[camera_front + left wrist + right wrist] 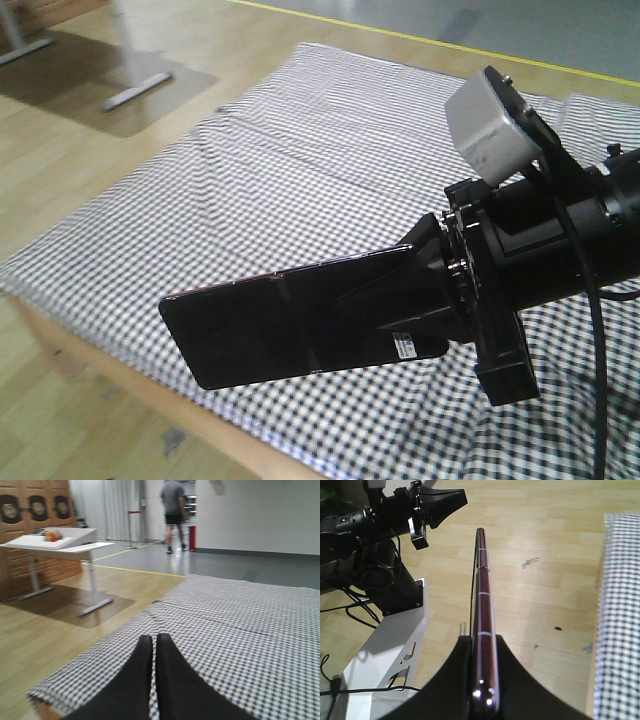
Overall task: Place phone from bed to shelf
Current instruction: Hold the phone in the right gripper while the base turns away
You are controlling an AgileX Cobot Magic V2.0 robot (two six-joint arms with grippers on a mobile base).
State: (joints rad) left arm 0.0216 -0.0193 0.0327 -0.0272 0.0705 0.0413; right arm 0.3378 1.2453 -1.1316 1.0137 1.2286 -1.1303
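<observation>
Right gripper (pixel 415 295): clamped on one end of the phone (pixel 290 325), lower centre, clear above the bed (pixel 300 150).
Left gripper (pixel 154 647): fingers together, empty.
Carry: move slowly; the long overhang could lever loose.

Bed (pixel 300 170) lay under a faintly creased black-and-white checked sheet (pixel 250 625), seemingly a wooden frame (pixel 130 380) along its edge, plank floor (pixel 80 180) around it
</observation>
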